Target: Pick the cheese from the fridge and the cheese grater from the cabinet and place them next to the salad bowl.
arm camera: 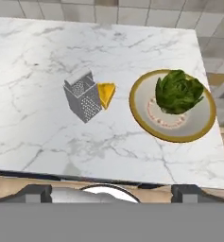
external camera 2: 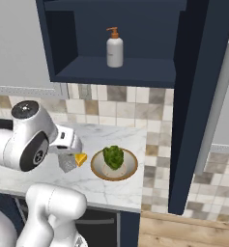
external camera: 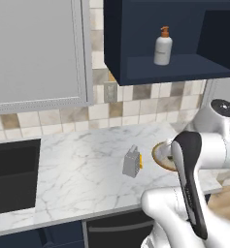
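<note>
Salad bowl [arm camera: 141,119] holds lettuce [arm camera: 178,91]; cheese [arm camera: 106,92] and cheese grater [arm camera: 83,98] touching at its 9 o'clock, on tabletop [arm camera: 33,71]. Cabinet [external camera 2: 150,77] holds soap bottle [external camera 2: 114,48]. End effector state: cannot tell.

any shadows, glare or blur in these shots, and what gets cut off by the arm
Hand view: sharp, flat light, soft shadow under the cheese grater beside the cheese. Left base view: the arm covers most of the salad bowl. Right base view: the grater is partly behind the arm, and the cabinet interior is dim around the soap bottle.

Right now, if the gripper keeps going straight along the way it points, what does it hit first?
Probably bare marble counter, just in front of the cheese grater, cheese and salad bowl. Depth is unclear, so a slight drift could meet the bowl's rim.
</note>
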